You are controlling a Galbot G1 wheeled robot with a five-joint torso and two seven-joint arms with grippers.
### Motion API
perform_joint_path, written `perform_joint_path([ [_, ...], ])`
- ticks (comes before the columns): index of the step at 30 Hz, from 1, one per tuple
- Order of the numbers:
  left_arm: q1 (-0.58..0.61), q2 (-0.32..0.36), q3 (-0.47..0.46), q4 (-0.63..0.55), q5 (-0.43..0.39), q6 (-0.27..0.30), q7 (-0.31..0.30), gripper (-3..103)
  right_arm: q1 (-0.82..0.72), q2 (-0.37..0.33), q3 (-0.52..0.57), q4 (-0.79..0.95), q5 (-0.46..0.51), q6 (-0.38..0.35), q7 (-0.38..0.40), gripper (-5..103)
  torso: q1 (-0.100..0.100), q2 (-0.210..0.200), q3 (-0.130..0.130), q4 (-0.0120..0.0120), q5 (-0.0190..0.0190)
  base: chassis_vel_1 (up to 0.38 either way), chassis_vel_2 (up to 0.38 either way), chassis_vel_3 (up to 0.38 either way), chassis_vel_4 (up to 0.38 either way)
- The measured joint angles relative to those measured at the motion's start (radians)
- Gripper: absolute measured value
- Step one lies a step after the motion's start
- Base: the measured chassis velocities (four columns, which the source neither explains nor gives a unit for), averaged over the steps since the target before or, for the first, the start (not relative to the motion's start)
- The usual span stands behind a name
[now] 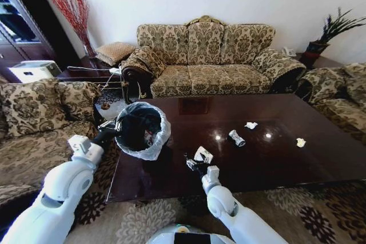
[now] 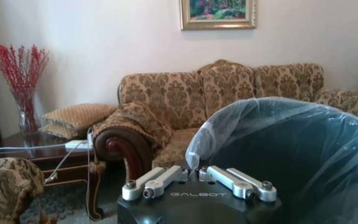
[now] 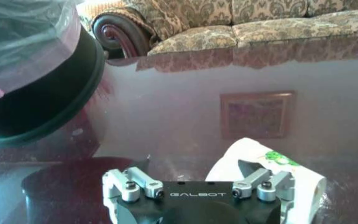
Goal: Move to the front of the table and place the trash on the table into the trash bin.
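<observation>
Black trash bin held tilted over the glossy table, left of centre.
Left gripper pinches its rim; right gripper, lower centre, jaws spread around a white snack wrapper.

Soft daylight; bright glare spots on the glossy table; head view bows at edges.

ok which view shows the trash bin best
The head view: the whole trash bin shows, tilted over the table's left end, its bag-lined mouth open, held at the rim by the left claw. The left wrist view gives a close look at its bagged rim and dark inside; the right wrist view catches its black side and some bag.
</observation>
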Motion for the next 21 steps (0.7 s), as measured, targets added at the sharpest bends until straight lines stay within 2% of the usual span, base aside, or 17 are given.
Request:
perform_joint_path([
  [5,0.0,0.001,-0.004,0.008,0.0,-0.012,0.002,1,-0.008,-0.006,-0.004,0.005,0.003,0.0,0.001,100,0.0,0.0,0.0,0.0,0.0,0.0,0.0,0.0,0.0],
  [16,-0.007,0.004,-0.006,0.015,-0.002,-0.015,0.009,1,0.001,-0.04,0.03,0.064,-0.031,0.021,-0.017,100,0.0,0.0,0.0,0.0,0.0002,0.0,0.0,0.0,0.0],
  [21,-0.01,0.004,-0.004,0.016,-0.003,-0.016,0.011,1,-0.058,-0.089,0.062,0.107,-0.062,0.024,0.011,100,0.0,0.0,0.0,0.0,0.0001,0.0,0.0,0.0,0.0],
])
